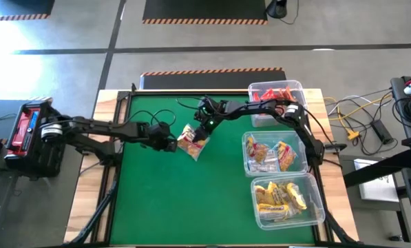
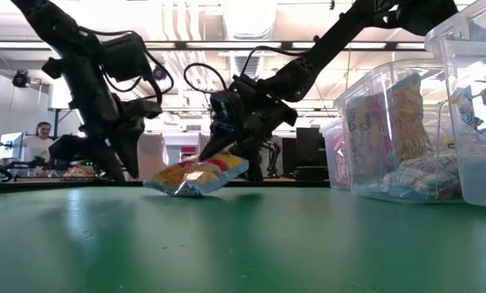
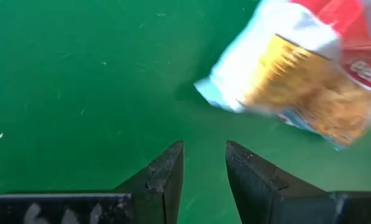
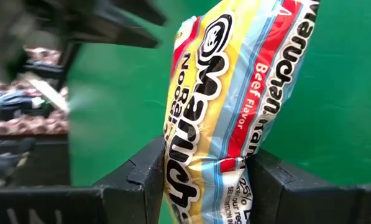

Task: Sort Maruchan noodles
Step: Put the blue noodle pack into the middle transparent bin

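Observation:
One Maruchan noodle packet (image 1: 191, 142), yellow with red and light-blue stripes, lies out on the green mat near the table's middle. It shows tilted in the low view (image 2: 195, 176) and fills the right wrist view (image 4: 229, 93). My right gripper (image 1: 203, 129) (image 2: 224, 148) is shut on it. My left gripper (image 1: 171, 143) (image 2: 122, 169) (image 3: 204, 158) hangs just left of the packet (image 3: 303, 74), fingers a little apart, touching nothing. The other packets lie in three clear bins on the right. My right gripper (image 4: 204, 177) pinches one end of the packet (image 4: 201, 155) between its two fingers (image 4: 141, 177), which come slanting down from the far right. The packet slopes down away from the held end; whether its low end (image 2: 165, 185) touches the mat I cannot tell.
Three clear bins line the table's right side: the far one (image 1: 298, 88) holds red packets, the middle one (image 1: 248, 141) mixed packets, the near one (image 1: 314, 182) yellow packets. The mat's near and left parts (image 1: 164, 207) are bare. A person sits far behind the table (image 2: 39, 140).

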Controlling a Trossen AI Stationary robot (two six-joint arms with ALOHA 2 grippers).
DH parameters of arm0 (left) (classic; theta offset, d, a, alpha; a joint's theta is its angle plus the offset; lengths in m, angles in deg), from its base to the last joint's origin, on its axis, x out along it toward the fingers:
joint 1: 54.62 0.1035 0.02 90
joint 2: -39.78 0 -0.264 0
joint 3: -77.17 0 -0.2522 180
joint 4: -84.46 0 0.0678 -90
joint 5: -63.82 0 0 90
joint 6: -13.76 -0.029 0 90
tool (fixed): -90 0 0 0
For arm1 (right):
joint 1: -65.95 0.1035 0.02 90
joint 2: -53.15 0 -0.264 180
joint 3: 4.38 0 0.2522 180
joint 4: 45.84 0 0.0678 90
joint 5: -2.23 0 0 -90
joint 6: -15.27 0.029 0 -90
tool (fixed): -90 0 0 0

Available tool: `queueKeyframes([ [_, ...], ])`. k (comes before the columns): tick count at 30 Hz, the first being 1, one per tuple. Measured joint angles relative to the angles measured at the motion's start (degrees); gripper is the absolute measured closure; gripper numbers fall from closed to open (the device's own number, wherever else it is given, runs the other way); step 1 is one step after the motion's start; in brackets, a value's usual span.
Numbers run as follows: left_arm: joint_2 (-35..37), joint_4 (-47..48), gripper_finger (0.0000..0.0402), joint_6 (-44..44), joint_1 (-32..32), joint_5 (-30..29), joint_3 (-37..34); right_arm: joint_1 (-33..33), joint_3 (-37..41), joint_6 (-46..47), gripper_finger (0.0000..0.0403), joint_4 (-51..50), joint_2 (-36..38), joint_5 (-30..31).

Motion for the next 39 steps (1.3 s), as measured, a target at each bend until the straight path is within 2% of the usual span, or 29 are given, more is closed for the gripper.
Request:
queueKeyframes([
  [5,-1.97,-0.80,0.0299,-0.05,0.00,-0.19,0.00,-0.43,-0.56,-1.64,0.0250,0.12,0.27,-4.34],
  [11,-2.26,-0.91,0.0299,-1.47,-0.02,-0.18,0.02,-0.89,-0.55,-1.17,0.0252,0.00,0.32,-4.99],
  [17,-2.17,-0.93,0.0299,-1.60,-0.02,-0.18,0.02,-3.13,-1.71,0.69,0.0252,-1.14,1.28,-11.55],
  [27,-2.43,-0.95,0.0299,-1.80,-0.02,-0.31,0.00,-6.52,-5.84,-0.67,0.0252,-6.11,5.58,-15.04],
  [33,-2.50,-0.98,0.0299,-3.10,-0.02,-0.84,-0.02,-8.38,-10.64,-10.02,0.0252,-20.66,9.73,-13.71],
  [39,-2.51,-1.06,0.0299,-4.33,0.04,-2.27,-0.07,-8.57,-14.53,-21.68,0.0252,-40.02,13.91,-7.99],
])
